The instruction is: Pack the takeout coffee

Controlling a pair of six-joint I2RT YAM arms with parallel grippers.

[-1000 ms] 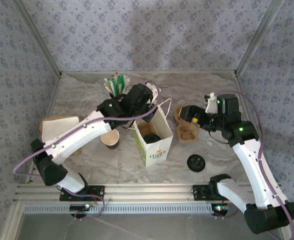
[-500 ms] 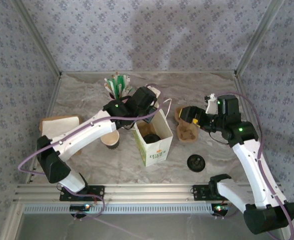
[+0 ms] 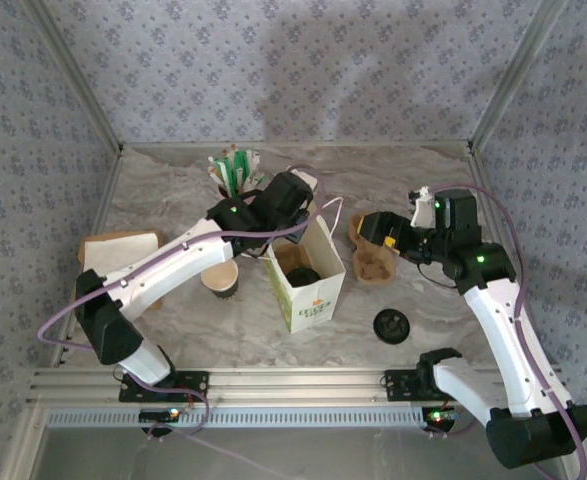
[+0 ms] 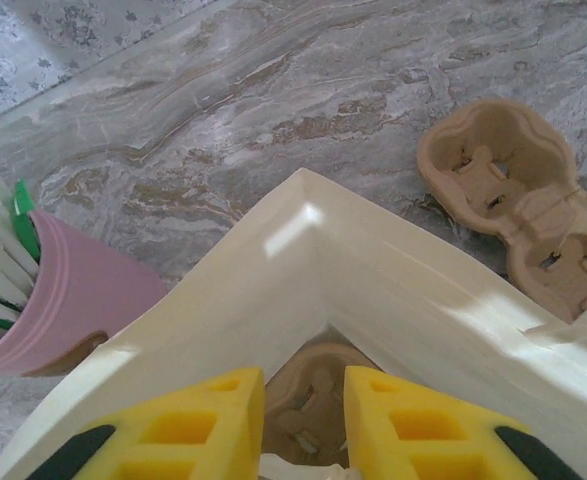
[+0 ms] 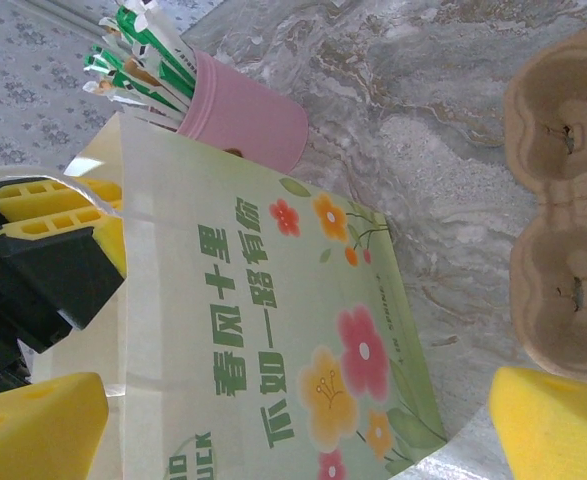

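As seen from above, white bag [image 3: 308, 305] standing open just under the left gripper [image 3: 308, 208], takeout coffee [image 3: 300, 277] down inside, below those jaws on their near side.

From the left wrist: bag's back corner rim just ahead of the yellow fingers [image 4: 203, 425], set narrow with a white strip low between them; pinched or not, cannot tell. From the right wrist: flowered bag face straight ahead of the right gripper [image 5: 293, 425], spread wide and holding nothing, cardboard carrier [image 5: 563, 200] beside one finger, pink cup [image 5: 243, 120] of stirrers beyond. From above again: lidless cup [image 3: 221, 277] left of the left jaws, loose black lid [image 3: 392, 326] nearer than the right jaws.
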